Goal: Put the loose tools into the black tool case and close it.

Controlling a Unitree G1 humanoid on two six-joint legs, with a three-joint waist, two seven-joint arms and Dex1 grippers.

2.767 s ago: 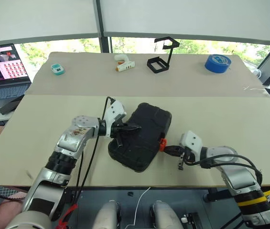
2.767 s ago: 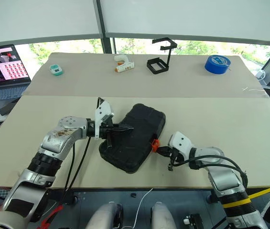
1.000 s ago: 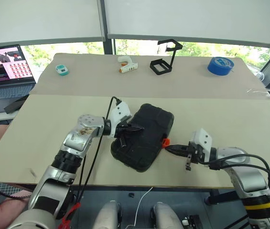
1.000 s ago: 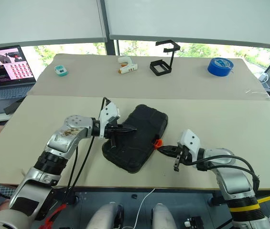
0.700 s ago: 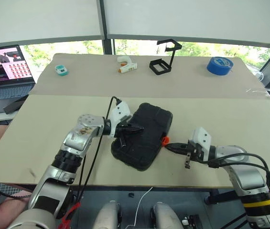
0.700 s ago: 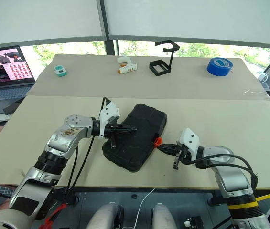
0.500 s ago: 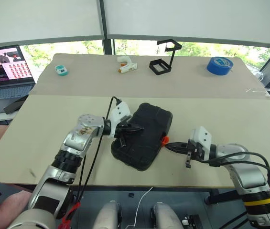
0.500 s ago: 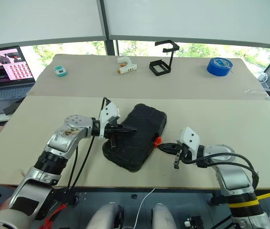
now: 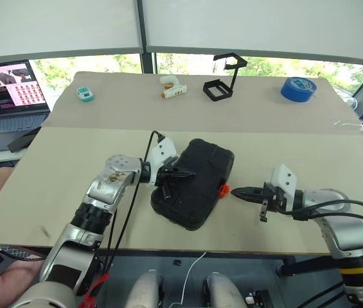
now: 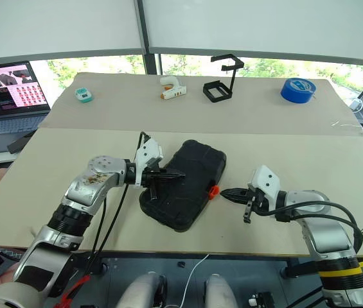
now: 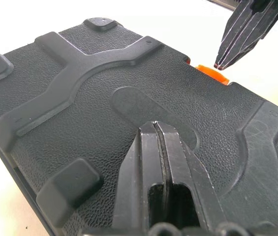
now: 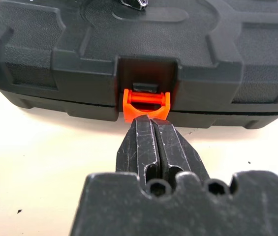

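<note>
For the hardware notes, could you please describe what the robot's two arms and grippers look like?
Both arms are silver-grey metal with black ribbed collars and loose black cables. The left arm has worn, scuffed patches near its wrist; the right arm carries a yellow band lower down. Each wrist has a white housing. The left gripper and right gripper have slim, black, tapered jaws.

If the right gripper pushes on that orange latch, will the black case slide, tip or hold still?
The black tool case lies flat and broad on the table, so tipping seems unlikely. It might slide on the smooth top, but the shut left gripper on its lid likely pins it. The orange latch probably flexes first.
</note>
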